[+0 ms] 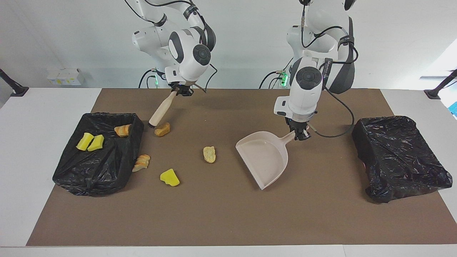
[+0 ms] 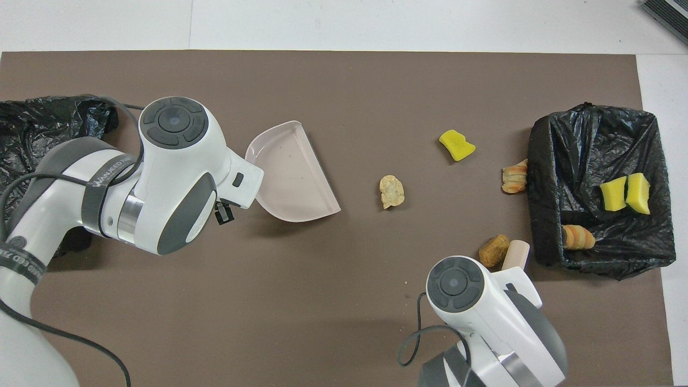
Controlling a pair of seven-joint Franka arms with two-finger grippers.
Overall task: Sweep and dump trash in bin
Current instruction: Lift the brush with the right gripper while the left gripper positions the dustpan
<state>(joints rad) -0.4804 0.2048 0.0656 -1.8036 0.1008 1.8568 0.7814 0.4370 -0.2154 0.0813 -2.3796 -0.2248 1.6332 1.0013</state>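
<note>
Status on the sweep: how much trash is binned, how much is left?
Done: three pieces lie in the bin at the right arm's end. In hand: right gripper holds the brush beside an orange lump; left gripper holds the empty dustpan. Left: four pieces on the mat.

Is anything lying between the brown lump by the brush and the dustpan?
Nothing blocks it. Bare mat lies between the brown lump and the dustpan; the tan piece sits slightly off that path, farther from the robots.
</note>
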